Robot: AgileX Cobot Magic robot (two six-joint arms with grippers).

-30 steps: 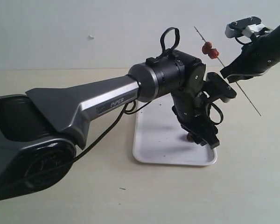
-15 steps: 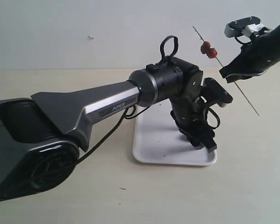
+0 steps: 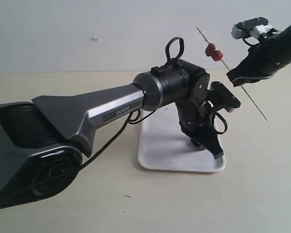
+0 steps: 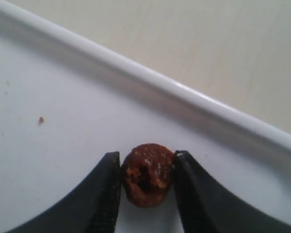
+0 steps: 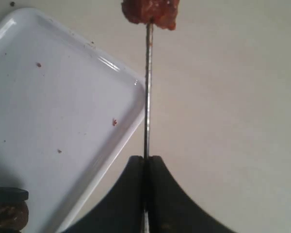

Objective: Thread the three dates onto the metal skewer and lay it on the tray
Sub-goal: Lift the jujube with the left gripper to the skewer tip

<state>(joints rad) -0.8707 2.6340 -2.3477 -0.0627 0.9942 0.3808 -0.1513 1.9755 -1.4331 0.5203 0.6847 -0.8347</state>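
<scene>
Table (image 3: pixel 262 194) spreads pale under everything, and across it the big grey left arm (image 3: pixel 87 111) reaches in and bends its wrist down over the white tray (image 3: pixel 160 150). The left gripper (image 4: pixel 146 162) sits low on the side of the tray nearer the other arm, close to the rim. Its two black fingers (image 4: pixel 106 194) are closed in on the third date (image 4: pixel 146 177), one pad against each flank. Whether the fruit is clear of the tray floor I cannot tell.

Up and well apart from it, the right gripper (image 5: pixel 146 162) has its fingers pressed together on the skewer (image 5: pixel 147 87). The rod slants through the air, one tip high and the other low beyond the tray's edge. Two dates (image 3: pixel 214 52) ride on its upper stretch, touching each other, just short of the high tip.

To my eye the last date is about to be carried up to that tip, and that looks like the risky part. The fruit is round and wrinkled and is gripped only by narrow pads, so a squeeze slightly off centre could pop it loose. The rod is so thin that a small misalignment could make its tip skid off the skin or strike a finger. A sideways push could also swivel the rod in its pinch.
</scene>
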